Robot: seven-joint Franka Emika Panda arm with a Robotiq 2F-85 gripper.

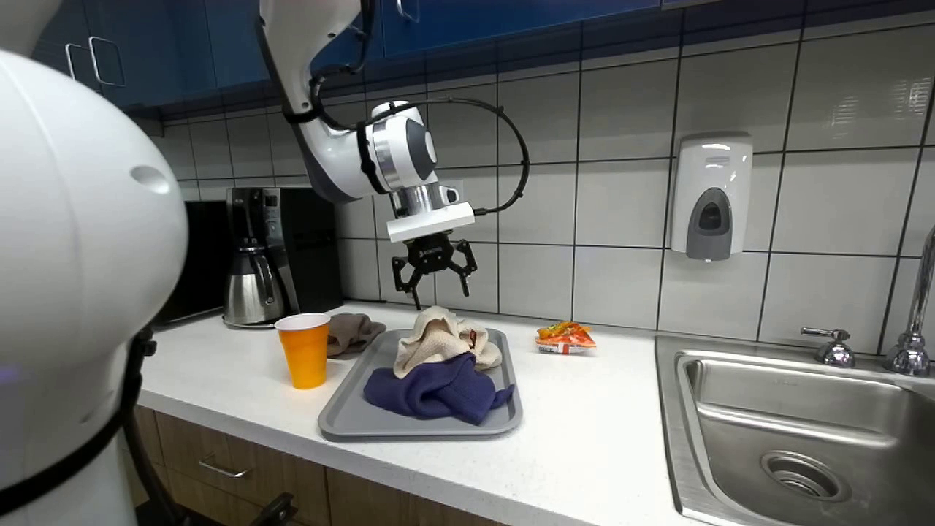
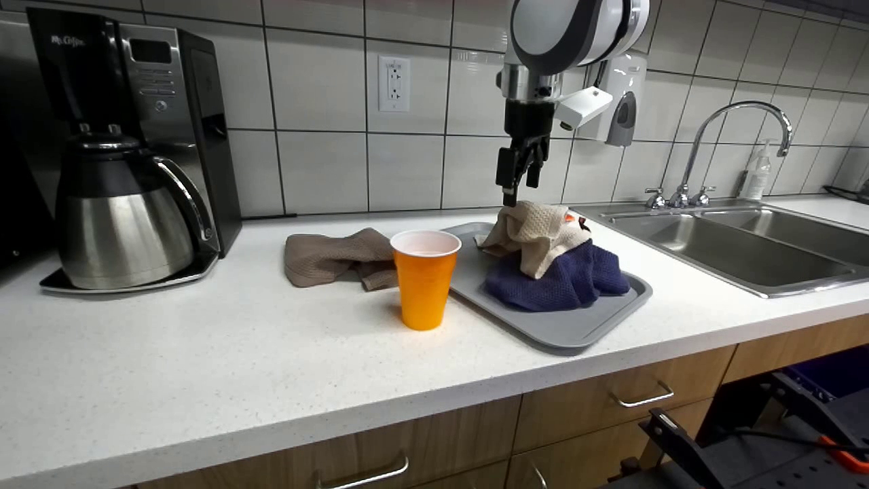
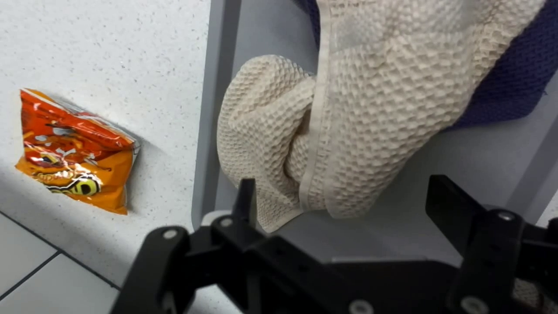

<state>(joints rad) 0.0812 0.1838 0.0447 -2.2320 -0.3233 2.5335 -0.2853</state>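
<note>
My gripper (image 1: pixel 441 298) is open and empty above the back of the grey tray (image 1: pixel 343 409). It also shows in an exterior view (image 2: pixel 521 192) and in the wrist view (image 3: pixel 342 181). A crumpled beige waffle cloth (image 1: pixel 427 343) lies just below the fingers, partly on a dark blue-purple cloth (image 1: pixel 438 391). In the wrist view the beige cloth (image 3: pixel 379 100) lies ahead of and between the fingers; contact is not clear. The purple cloth (image 3: pixel 510 83) shows beneath it. A small reddish patch on the beige cloth is too small to identify.
An orange snack bag (image 3: pixel 78 152) lies beside the tray near the tiled wall (image 1: pixel 621 277). An orange cup (image 2: pixel 424 285) and a brown cloth (image 2: pixel 333 258) stand on the tray's other side. A coffee maker (image 2: pixel 129 210) and a sink (image 1: pixel 789 431) are farther out.
</note>
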